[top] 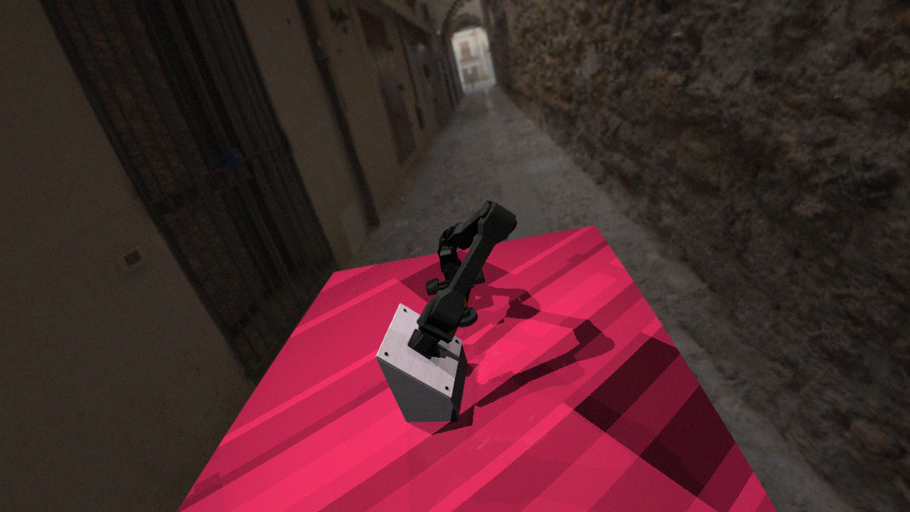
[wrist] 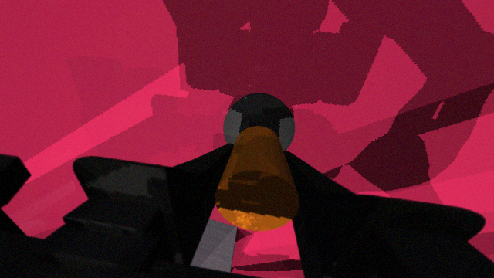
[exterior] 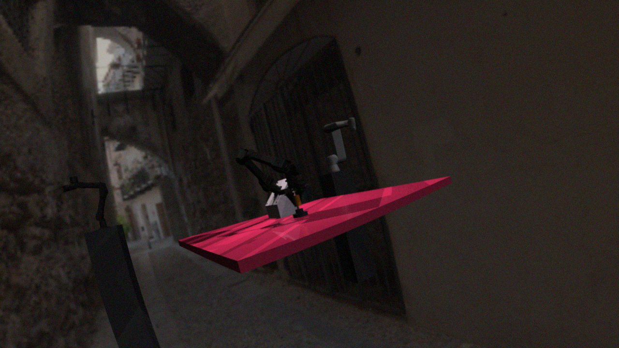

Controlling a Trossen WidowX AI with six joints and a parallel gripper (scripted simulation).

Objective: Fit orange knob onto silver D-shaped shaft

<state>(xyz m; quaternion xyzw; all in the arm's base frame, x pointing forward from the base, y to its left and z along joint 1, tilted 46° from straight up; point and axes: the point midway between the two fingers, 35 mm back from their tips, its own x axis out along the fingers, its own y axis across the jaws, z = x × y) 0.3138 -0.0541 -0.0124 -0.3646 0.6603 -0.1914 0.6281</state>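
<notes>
The orange knob (exterior: 297, 200) (wrist: 258, 166) stands upright over the dark round pedestal (top: 469, 318) (exterior: 300, 213) (wrist: 258, 102). My gripper (exterior: 297, 194) (wrist: 257, 151) is shut on the knob, with one black finger on each side of it. The knob's lower end overlaps the pedestal in the wrist view. Whether it sits fully down on the pedestal or slightly above it I cannot tell. The silver shaft, the knob's hole and both flat sides are hidden. In the top view the arm mostly hides the knob.
A grey wedge-shaped block with a silver plate (top: 407, 356) (exterior: 282, 205) (wrist: 216, 245) carries the arm's base close to the pedestal. They stand on a pink table (top: 318, 458) (exterior: 346, 211) (wrist: 96, 23) with dark shadows. Two other arms stand on dark columns beyond the table in the exterior view.
</notes>
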